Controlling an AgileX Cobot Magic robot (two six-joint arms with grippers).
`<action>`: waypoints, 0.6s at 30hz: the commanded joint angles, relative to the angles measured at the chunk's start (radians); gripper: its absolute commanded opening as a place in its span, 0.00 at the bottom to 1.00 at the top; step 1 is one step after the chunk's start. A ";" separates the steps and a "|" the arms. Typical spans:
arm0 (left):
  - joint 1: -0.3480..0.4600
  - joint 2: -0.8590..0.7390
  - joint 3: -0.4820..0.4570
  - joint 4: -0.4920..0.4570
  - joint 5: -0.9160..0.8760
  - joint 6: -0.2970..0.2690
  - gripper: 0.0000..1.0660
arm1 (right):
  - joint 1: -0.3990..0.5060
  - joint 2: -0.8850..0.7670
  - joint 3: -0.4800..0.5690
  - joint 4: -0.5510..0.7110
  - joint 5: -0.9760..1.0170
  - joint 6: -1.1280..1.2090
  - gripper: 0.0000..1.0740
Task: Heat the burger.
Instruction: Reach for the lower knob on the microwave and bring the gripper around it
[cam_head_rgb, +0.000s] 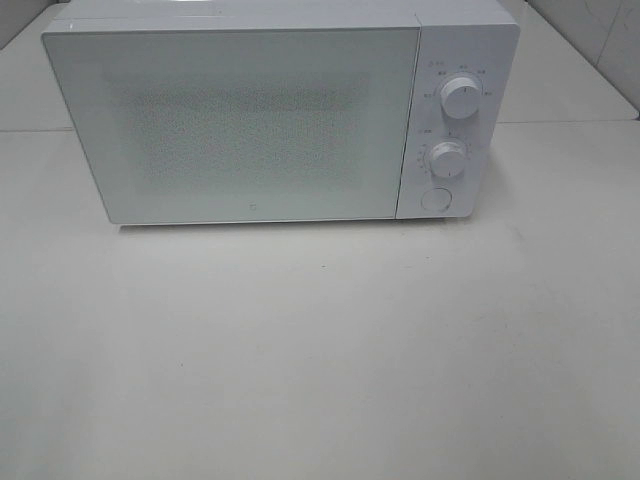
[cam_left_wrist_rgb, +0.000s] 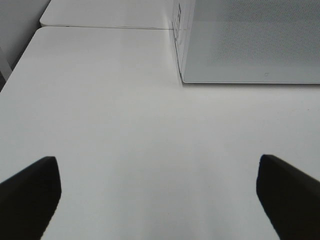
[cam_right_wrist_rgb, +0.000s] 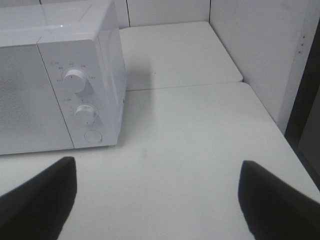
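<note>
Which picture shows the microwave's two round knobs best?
The exterior high view: the top knob and bottom knob face the camera squarely. The right wrist view shows them slanted. The left wrist view shows only the microwave door, no knobs.

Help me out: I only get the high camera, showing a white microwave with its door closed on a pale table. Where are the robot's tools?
Observer: The left tool hangs over bare table in front of the microwave's left corner, with its fingers wide apart and nothing between them.
Operator: And the other one?
Observer: The right tool is open and empty too. Its camera faces the microwave's control panel.
Operator: Any burger near them?
Observer: No. Neither wrist camera shows one, only the table and a white wall beside it.
</note>
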 joint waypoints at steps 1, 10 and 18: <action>0.000 -0.027 0.003 -0.007 -0.006 0.001 0.95 | -0.003 0.058 -0.012 -0.017 -0.119 0.001 0.75; 0.000 -0.027 0.003 -0.007 -0.006 0.001 0.94 | -0.003 0.214 0.009 -0.017 -0.293 0.018 0.72; 0.000 -0.027 0.003 -0.007 -0.006 0.001 0.94 | -0.003 0.368 0.009 -0.016 -0.418 0.034 0.72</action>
